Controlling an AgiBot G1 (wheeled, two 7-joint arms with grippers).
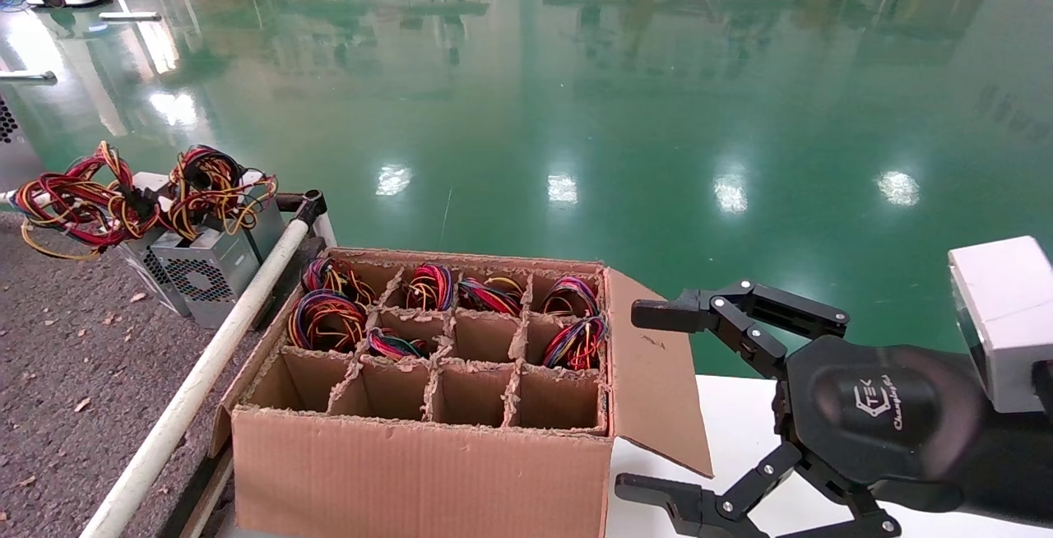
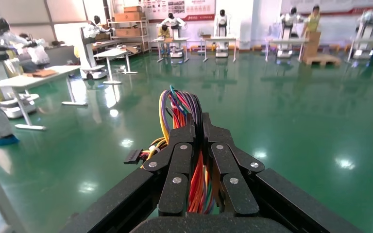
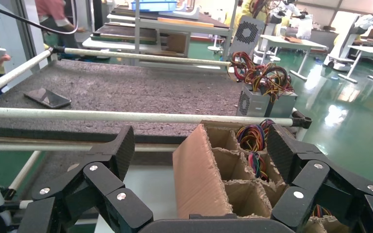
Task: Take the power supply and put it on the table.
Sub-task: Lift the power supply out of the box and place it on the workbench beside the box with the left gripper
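Observation:
My left gripper (image 2: 197, 127) shows only in the left wrist view, shut on a bundle of red, orange, yellow and purple wires (image 2: 179, 104) that runs up between its fingers. This is the power supply's wire bundle; its metal box is hidden. Green floor lies behind it. The left arm is out of the head view. The table (image 1: 66, 357) is dark grey and speckled, at the left, edged by a white tube rail (image 1: 206, 365). My right gripper (image 1: 642, 400) hangs open at the right, beside the cardboard box (image 1: 419, 464), with nothing between its fingers.
Two grey power supply units (image 1: 201, 266) with coiled wires stand at the table's far corner, beside the rail. The box's divided cells hold several wire bundles (image 1: 327, 317); the front cells look empty. A phone (image 3: 47, 98) lies on the table. The box flap (image 1: 658, 373) sticks out toward my right gripper.

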